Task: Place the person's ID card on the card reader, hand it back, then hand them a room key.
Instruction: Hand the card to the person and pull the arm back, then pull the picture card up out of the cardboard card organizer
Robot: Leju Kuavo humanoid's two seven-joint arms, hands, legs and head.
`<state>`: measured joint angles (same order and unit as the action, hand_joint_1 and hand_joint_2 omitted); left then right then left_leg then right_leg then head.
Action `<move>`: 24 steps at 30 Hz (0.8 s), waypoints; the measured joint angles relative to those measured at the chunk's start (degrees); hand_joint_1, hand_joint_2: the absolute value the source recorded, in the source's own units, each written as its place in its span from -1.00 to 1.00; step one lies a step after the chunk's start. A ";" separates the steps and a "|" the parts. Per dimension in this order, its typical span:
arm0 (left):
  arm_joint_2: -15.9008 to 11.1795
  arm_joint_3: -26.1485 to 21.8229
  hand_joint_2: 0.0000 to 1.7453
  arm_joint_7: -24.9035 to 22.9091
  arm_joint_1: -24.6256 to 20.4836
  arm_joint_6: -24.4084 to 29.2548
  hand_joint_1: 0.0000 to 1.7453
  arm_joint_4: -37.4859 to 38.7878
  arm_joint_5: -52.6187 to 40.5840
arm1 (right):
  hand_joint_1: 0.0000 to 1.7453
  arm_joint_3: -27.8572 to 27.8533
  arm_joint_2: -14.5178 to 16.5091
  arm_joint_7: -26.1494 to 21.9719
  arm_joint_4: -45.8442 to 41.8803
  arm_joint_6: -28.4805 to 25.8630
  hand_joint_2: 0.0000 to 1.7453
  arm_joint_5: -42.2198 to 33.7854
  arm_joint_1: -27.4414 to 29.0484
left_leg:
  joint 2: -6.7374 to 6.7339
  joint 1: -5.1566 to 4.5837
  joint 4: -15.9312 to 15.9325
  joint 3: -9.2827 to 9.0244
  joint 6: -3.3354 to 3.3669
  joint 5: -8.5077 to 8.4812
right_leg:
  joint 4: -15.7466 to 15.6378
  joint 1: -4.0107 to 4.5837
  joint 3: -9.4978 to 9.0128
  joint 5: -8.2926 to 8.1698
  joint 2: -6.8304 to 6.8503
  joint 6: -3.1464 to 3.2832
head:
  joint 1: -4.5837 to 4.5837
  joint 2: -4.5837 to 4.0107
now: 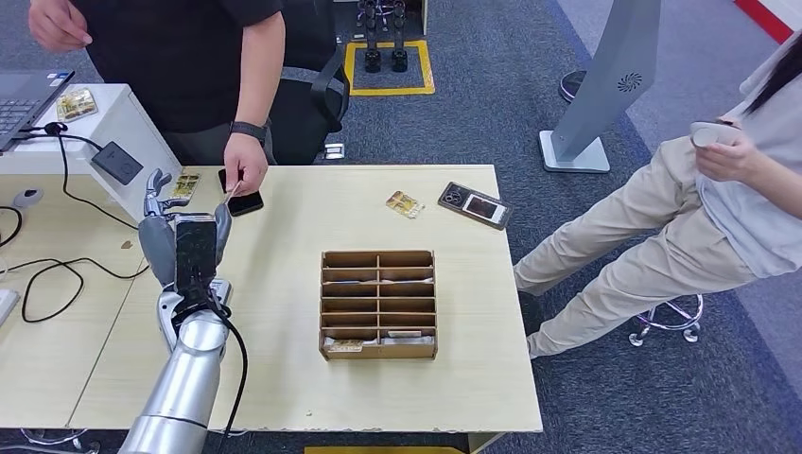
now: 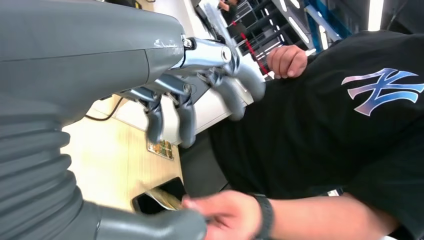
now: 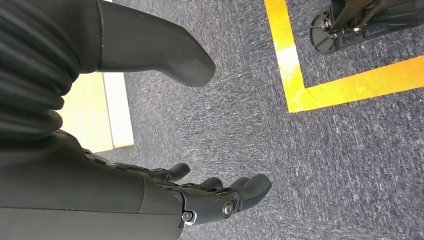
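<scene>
My left hand is raised over the table's left edge, fingers spread and nothing in it. In the left wrist view the left hand has its thumb and fingers wide apart. A person in a black shirt reaches a hand toward it, pinching a card just beyond my thumb. That card hovers over a small black device on the table. A black reader-like device lies at the far right. My right hand hangs over grey carpet, fingers loosely apart.
A wooden slotted box holding cards stands mid-table. Patterned cards lie at the far left and near the far edge. A laptop and cables occupy the left desk. A second person sits at the right.
</scene>
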<state>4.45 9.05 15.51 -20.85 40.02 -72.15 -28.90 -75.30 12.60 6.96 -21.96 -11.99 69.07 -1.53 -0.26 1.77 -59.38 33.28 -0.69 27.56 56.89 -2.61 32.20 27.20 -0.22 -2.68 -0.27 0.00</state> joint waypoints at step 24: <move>1.15 0.09 0.00 8.01 5.33 0.07 -1.00 -4.54 10.97 | -1.00 -1.50 -0.18 -0.58 0.64 -0.02 1.00 -0.28 -0.01 | 0.01 0.00 0.00 0.06 0.00 -0.01 | 0.00 0.00 0.02 0.00 0.01 0.00 | 0.00 0.00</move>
<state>5.60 9.14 23.52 -15.52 40.09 -76.69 -17.93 -76.79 12.41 6.38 -21.31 -12.01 68.78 -1.54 -0.25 1.77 -59.38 33.34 -0.69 27.56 56.89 -2.61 32.22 27.19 -0.21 -2.69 -0.27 0.00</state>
